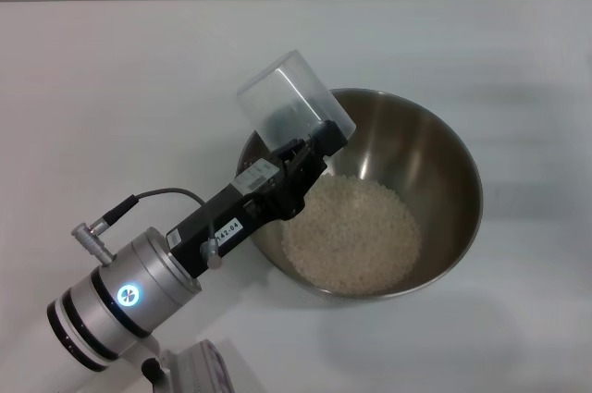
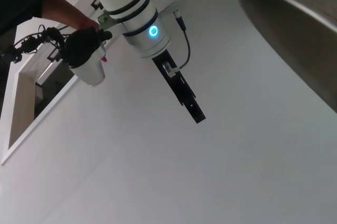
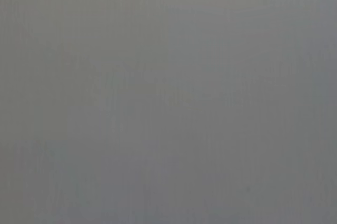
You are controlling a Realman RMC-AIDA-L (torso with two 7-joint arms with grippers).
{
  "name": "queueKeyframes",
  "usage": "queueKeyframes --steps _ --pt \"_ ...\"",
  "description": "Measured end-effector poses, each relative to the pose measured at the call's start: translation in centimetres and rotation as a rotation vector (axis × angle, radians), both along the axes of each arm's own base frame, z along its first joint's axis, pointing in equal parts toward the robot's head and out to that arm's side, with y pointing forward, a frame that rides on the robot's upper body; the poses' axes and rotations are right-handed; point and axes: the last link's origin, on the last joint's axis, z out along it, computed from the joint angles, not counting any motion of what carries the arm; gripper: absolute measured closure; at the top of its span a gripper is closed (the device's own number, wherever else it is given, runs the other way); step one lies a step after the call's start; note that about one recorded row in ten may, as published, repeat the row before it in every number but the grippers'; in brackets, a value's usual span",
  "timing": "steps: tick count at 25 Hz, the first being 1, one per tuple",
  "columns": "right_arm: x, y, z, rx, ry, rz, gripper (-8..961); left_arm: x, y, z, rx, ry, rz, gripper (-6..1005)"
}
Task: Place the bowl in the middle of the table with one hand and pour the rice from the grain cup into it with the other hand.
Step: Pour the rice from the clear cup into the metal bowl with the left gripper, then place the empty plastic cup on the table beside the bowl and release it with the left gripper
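Note:
The steel bowl [image 1: 460,154] stands on the white table [image 1: 111,106] a little right of the middle, with a heap of rice [image 1: 352,232] inside it. My left gripper [image 1: 313,145] is shut on the clear grain cup [image 1: 289,102]. It holds the cup tipped over the bowl's far-left rim, and no rice shows in the cup. The left wrist view shows the bowl's outer wall [image 2: 295,39]. It also shows my right gripper [image 2: 196,115] hanging empty above the bare table, away from the bowl. The right wrist view is plain grey.
In the left wrist view a dark-gloved hand [image 2: 84,45] holds a white cup beyond the table's far edge, next to a white frame [image 2: 21,103]. The pale thing below my left wrist is part of my left arm.

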Motion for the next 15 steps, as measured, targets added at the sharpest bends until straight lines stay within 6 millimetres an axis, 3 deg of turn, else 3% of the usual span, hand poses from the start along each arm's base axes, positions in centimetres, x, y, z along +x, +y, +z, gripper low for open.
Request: queueKeyframes --steps 15 --pt "0.13 -0.26 -0.21 -0.002 0.007 -0.005 370 -0.03 0.05 -0.12 0.059 0.051 -0.03 963"
